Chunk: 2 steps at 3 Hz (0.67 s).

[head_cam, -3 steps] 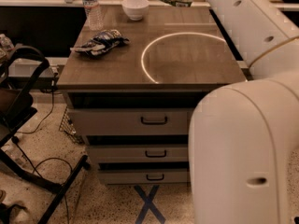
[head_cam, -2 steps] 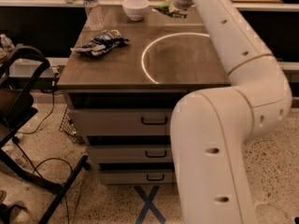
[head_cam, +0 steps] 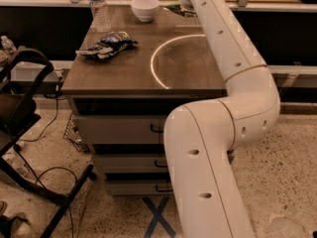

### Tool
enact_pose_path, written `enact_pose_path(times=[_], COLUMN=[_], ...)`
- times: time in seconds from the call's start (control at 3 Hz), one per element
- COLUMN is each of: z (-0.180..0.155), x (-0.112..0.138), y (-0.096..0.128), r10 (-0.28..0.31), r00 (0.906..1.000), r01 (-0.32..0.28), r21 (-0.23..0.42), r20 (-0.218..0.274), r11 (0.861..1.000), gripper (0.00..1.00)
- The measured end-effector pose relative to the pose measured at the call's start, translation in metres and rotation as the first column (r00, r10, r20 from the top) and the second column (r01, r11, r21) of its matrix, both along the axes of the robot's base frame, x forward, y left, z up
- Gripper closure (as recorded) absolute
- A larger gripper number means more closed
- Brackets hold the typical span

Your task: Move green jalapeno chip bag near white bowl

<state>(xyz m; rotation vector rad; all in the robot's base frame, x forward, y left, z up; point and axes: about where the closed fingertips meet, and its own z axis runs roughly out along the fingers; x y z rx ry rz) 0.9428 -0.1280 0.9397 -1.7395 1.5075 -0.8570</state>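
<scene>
The green jalapeno chip bag point(head_cam: 173, 7) shows only as a small green patch at the table's back edge, just right of the white bowl point(head_cam: 145, 8). Most of the bag is hidden behind my arm. My gripper point(head_cam: 184, 4) is at the far end of the white arm, right at the bag and a short way right of the bowl. The bowl stands upright on the wooden table point(head_cam: 124, 68).
A clear water bottle point(head_cam: 99, 6) stands at the table's back left. A dark blue-and-white snack bag point(head_cam: 106, 44) lies left of centre. A white ring point(head_cam: 163, 58) is marked on the tabletop. Drawers sit under the table, and a black chair point(head_cam: 20, 113) and cables are at left.
The arm's end with the green bag has shifted slightly left, closer to the white bowl. The arm's lower links now sit differently in view. Bowl, bottle and blue bag have not moved.
</scene>
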Motion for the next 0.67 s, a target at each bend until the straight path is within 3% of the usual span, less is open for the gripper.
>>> enact_pose_path(times=[0.33,0.67], z=[-0.0030,-0.0088], x=[0.0009,0.0022], y=[0.0002,0.0014], r10=[-0.001,0.000], r00=[1.0000,0.9999], r01=[0.001,0.000], r21=[-0.002,-0.004], r20=[-0.003,-0.011], r11=[1.000,1.000], gripper=[0.83,0.51])
